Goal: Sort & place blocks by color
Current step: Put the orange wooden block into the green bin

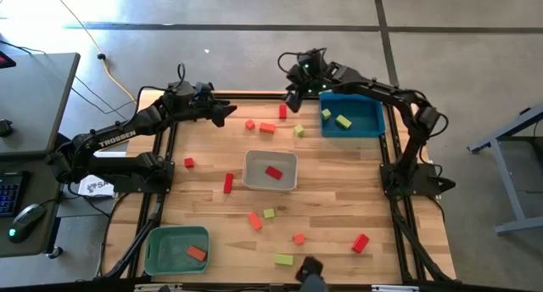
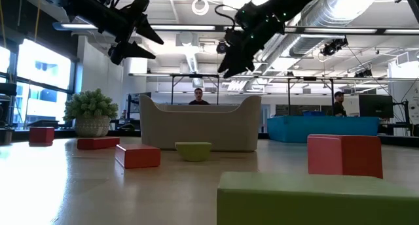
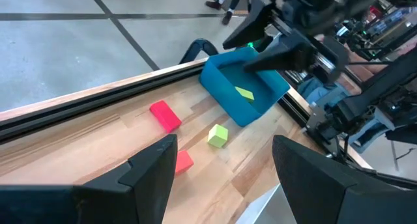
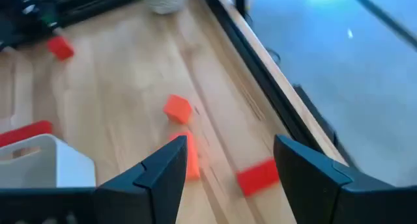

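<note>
1. Blocks lying scattered across bench: red and orange ones near far edge, yellow-green cube sitting just beside blue tray.
2. Blue tray holding two yellow-green blocks.
3. White tray sitting mid-bench, holding one red block.
4. Green tray sitting at near left corner, holding one orange block.
5. More blocks lying loose along near side: orange, yellow-green, red.
6. Left gripper hovering above far left part of bench, jaws spread wide, gripping nothing.
7. Right gripper hovering above far edge just beside blue tray, over red bar; jaws spread, gripping nothing.
8. Right wrist view looking down between its fingers at orange cube and red block.
9. Fuzzy green plant standing at bench edge in low view.
</note>
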You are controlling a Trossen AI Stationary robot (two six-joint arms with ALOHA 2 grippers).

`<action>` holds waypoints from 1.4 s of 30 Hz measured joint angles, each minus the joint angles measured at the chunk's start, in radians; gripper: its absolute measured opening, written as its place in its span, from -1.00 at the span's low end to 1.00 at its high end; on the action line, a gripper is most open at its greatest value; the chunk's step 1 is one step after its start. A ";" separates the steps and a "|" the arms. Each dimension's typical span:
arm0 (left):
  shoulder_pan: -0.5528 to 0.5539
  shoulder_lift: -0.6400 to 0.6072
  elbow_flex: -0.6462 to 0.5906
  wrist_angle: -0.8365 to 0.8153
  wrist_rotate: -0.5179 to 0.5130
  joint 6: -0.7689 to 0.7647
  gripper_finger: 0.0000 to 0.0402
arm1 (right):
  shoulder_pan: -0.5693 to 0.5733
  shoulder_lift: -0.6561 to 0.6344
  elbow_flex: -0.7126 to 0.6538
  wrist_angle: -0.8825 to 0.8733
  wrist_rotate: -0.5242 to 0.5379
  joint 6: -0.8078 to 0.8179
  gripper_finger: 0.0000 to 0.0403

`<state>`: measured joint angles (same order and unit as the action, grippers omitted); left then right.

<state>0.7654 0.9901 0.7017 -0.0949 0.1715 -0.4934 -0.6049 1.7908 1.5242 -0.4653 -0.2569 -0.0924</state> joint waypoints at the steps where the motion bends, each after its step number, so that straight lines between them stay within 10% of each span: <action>1: 0.000 0.000 0.000 -0.002 0.000 0.000 0.20 | 0.013 0.000 0.000 0.013 -0.001 -0.020 0.07; 42: 0.000 0.000 0.000 -0.067 0.001 0.018 0.20 | 0.149 0.342 -0.002 0.094 0.119 -0.234 0.07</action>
<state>0.7654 0.9901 0.7017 -0.1616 0.1726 -0.4751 -0.4555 2.1325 1.5227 -0.3715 -0.1377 -0.3260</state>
